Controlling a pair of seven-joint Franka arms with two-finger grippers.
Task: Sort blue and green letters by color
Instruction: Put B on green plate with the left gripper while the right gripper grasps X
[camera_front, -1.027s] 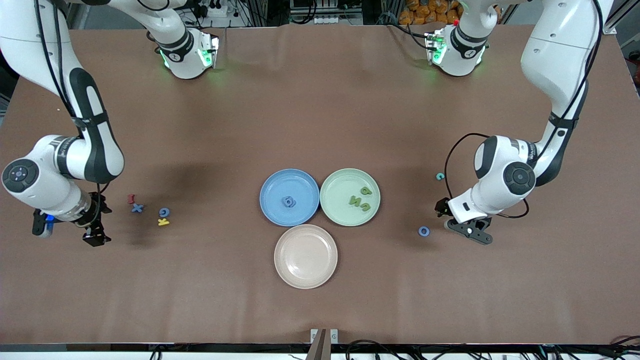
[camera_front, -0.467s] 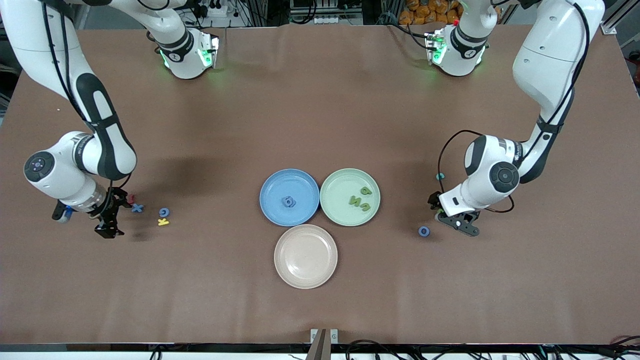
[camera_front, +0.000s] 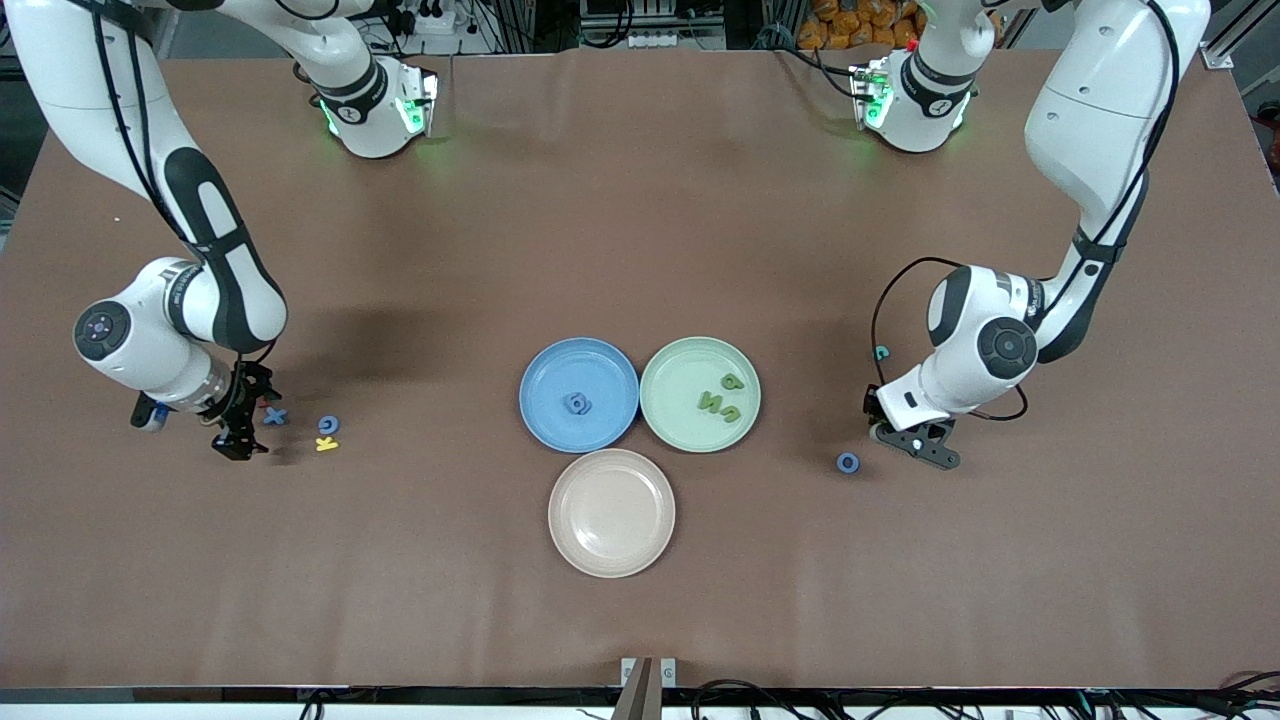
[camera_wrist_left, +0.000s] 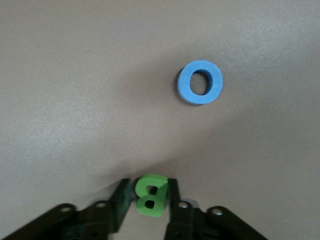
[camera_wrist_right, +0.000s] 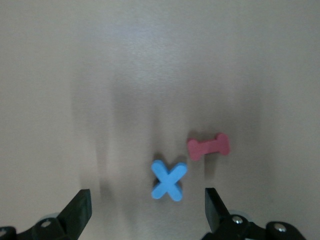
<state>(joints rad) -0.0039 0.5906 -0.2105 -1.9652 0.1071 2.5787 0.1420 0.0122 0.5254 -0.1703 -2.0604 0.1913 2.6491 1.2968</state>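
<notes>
My left gripper (camera_wrist_left: 148, 200) is down at the table toward the left arm's end, closing on a green letter B (camera_wrist_left: 150, 196) that lies flat between its fingers. In the front view this gripper (camera_front: 915, 445) hides the B. A blue O (camera_wrist_left: 200, 82) lies flat beside it, also seen as the blue O (camera_front: 848, 462) in the front view. A small teal-green letter (camera_front: 881, 352) lies farther from the camera. My right gripper (camera_wrist_right: 146, 212) is open, low over the table just short of a blue X (camera_wrist_right: 169, 180). A blue G (camera_front: 328, 424) lies beside the blue X (camera_front: 275, 416).
A blue plate (camera_front: 540, 365) holds a blue letter (camera_front: 577, 403). Beside it, a green plate (camera_front: 668, 368) holds three green letters (camera_front: 722, 400). A beige plate (camera_front: 611, 560) sits nearer the camera. A red letter (camera_wrist_right: 208, 146) lies by the X and a yellow K (camera_front: 326, 444) by the G.
My left gripper shifted slightly toward the plates and began closing on the green B. My right arm swung in toward the blue X, its gripper staying open.
</notes>
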